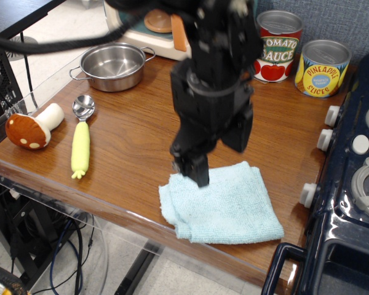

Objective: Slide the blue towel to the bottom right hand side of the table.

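The towel (224,204) lies flat near the front edge of the table (132,138), toward its right end beside the stove (347,203). The gripper (193,169) hangs over the towel's rear-left corner (contact unclear); its fingers are spread wide.

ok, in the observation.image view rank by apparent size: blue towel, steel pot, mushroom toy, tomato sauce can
1. blue towel, clearly largest, though nearest the camera.
2. steel pot.
3. tomato sauce can.
4. mushroom toy.
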Robot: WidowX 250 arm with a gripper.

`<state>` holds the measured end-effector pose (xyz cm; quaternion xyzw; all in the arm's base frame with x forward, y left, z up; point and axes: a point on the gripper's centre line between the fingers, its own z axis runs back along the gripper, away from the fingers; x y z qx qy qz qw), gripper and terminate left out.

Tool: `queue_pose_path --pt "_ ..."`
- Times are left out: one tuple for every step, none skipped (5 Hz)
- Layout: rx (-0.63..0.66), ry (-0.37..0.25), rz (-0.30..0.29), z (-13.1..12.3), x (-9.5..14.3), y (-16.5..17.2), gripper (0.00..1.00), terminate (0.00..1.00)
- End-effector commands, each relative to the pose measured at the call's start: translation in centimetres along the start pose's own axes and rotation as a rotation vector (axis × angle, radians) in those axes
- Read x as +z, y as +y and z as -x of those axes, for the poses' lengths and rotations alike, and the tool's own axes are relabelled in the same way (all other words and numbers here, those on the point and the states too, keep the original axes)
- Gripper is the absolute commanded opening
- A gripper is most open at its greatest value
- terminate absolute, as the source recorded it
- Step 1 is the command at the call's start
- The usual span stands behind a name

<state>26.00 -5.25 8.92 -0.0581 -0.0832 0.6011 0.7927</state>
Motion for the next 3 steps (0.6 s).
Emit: queue_pose_path --pt "0.005 -0.003 0.044 -0.48 1.16 -0.48 1.00 0.00" --pt "0.005 -0.003 0.044 -0.48 1.16 -0.48 1.00 0.00" --pt "0.005 -0.003 0.044 -0.48 1.16 -0.48 1.00 1.00"
